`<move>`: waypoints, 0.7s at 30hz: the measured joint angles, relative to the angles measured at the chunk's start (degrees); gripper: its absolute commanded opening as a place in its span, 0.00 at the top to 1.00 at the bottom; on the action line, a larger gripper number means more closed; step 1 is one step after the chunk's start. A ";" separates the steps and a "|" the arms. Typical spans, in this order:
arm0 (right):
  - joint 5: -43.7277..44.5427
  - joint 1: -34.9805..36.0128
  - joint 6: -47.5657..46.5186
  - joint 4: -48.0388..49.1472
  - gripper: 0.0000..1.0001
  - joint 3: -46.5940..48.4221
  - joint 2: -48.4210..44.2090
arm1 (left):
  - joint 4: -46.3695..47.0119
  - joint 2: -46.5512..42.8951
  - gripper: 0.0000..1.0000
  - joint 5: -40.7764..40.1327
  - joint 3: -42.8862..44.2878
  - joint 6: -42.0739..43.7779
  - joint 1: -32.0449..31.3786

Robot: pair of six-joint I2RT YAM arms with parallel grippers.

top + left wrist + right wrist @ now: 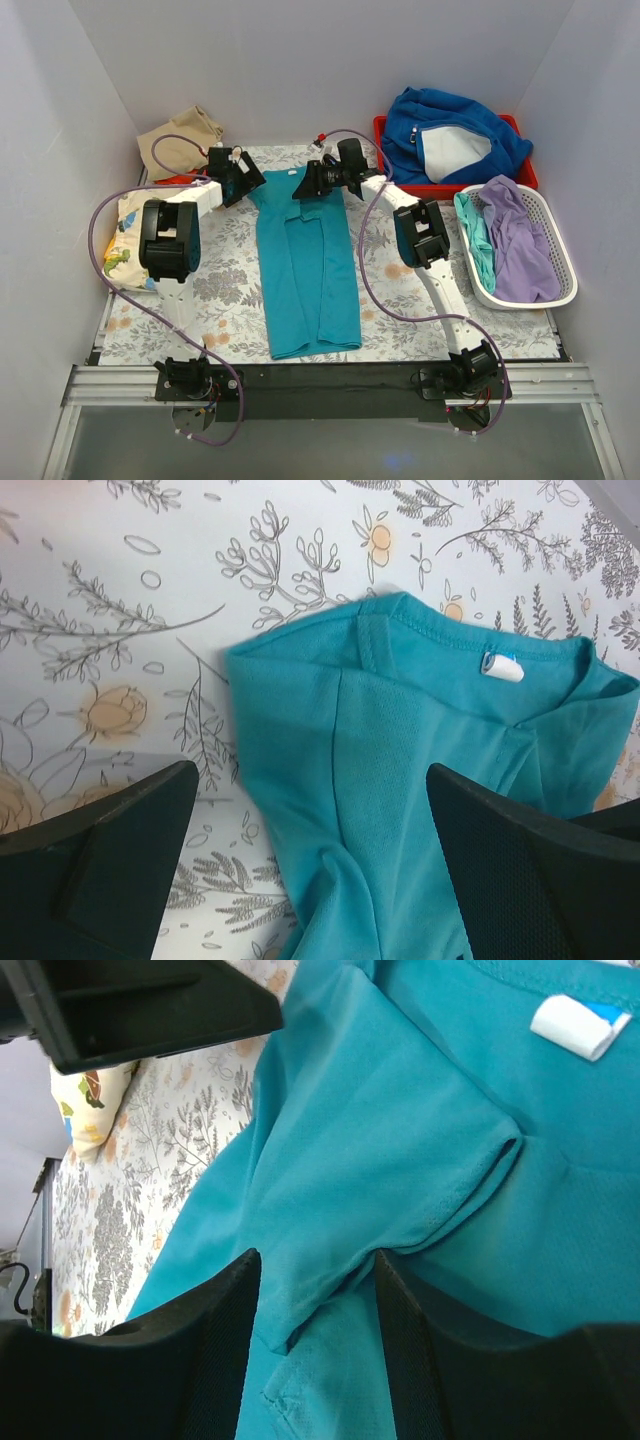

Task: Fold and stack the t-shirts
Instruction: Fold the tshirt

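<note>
**Arm and Container Status: Teal Shirt on Table**

Left gripper (237, 176): jaws fully apart. It hangs over the far left corner of the teal shirt (305, 270), at the shoulder beside the collar. The left wrist view shows one finger (110, 850) over the bare floral table (230, 290) and the other over the cloth. Nothing is held.

Teal shirt: lies flat at the centre of the table, folded into a long strip, with the collar at the far end.

Right gripper (308, 184): jaws partly apart, low over the same collar end. In the right wrist view a raised ridge of teal cloth lies between the fingers (200, 1360). They are not clamped on it.

Loose items, left side: a tan shirt (182, 138) at the back corner and a cream dinosaur-print shirt (122, 245) at the table edge.

Red tray (440, 190), back right: holds a blue fleece (440, 118) with pale lining.

White basket (570, 292), right: holds a mint shirt (478, 240) beside a lavender shirt (525, 245).
</note>
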 measured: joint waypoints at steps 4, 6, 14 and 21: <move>-0.17 0.20 0.87 1.95 0.43 0.04 0.02 | 0.50 2.80 0.02 1.60 3.65 0.37 0.52; -0.17 0.26 1.22 2.32 0.46 0.04 0.02 | 0.76 3.89 0.02 2.51 5.09 0.50 0.61; 0.24 0.31 2.54 3.87 0.75 0.07 0.96 | 2.25 6.73 0.02 7.34 8.41 0.61 0.96; 1.77 0.31 2.14 4.57 0.99 0.02 1.11 | 2.75 7.17 0.02 10.21 8.61 0.83 0.98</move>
